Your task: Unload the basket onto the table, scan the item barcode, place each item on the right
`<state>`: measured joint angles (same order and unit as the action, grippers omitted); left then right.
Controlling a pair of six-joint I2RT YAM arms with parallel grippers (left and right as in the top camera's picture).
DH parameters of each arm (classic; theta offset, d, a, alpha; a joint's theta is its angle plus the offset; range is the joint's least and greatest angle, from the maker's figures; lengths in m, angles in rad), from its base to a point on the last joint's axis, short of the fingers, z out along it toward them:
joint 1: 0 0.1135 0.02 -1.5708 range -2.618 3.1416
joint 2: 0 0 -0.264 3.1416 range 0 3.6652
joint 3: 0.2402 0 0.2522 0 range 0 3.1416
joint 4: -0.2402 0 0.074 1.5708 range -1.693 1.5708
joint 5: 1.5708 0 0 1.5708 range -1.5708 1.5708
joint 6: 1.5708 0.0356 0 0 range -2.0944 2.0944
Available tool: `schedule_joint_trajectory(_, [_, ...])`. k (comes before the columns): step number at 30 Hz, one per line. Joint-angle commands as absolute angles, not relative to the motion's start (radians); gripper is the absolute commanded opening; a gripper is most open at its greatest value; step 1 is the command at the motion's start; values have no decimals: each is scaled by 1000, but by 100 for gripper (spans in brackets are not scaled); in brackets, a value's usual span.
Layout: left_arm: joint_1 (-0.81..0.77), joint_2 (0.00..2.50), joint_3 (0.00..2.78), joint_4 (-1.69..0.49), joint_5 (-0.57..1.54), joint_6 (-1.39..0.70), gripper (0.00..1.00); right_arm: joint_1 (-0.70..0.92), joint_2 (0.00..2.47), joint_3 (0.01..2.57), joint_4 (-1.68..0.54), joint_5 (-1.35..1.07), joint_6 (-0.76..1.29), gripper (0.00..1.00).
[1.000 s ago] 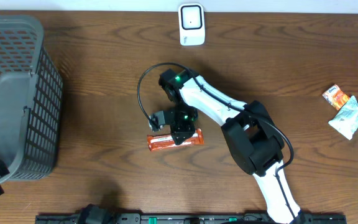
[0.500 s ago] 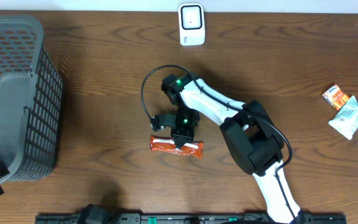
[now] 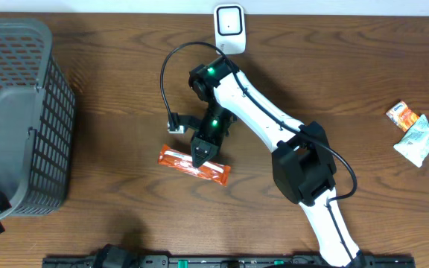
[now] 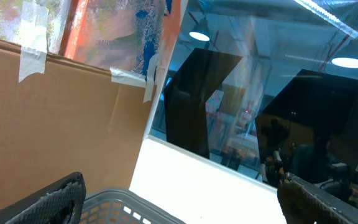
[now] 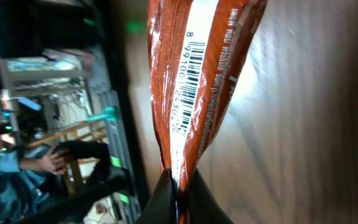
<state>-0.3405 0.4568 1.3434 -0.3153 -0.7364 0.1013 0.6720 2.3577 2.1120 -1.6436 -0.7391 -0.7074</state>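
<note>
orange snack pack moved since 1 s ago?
Yes. The orange snack pack has slid toward the basket and now lies tilted.

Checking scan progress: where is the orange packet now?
Overhead, the orange packet is mid-table, pinched in the right claw, short of the white scanner at the far edge.

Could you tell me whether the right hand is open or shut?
Shut: the right hand pinches the orange wrapper by its edge.

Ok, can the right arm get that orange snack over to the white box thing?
Probably yes. The right gripper is shut on the orange snack, the table between it and the white scanner is bare, and the arm's wrist sits right beside the scanner.
</note>
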Motion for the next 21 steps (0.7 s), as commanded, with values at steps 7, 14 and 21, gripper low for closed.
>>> schedule_joint_trajectory(7, [-339,450,1341,-314,-746,93,98,658,2350,2135,-1636,-913,-752,2])
schedule_joint_trajectory(14, [-339,450,1341,-314,-746,93,98,661,2349,2152,-1504,-775,-810,2])
schedule_joint_trajectory(21, [-339,450,1341,-314,-746,93,98,672,2320,2291,-1539,-548,-710,1])
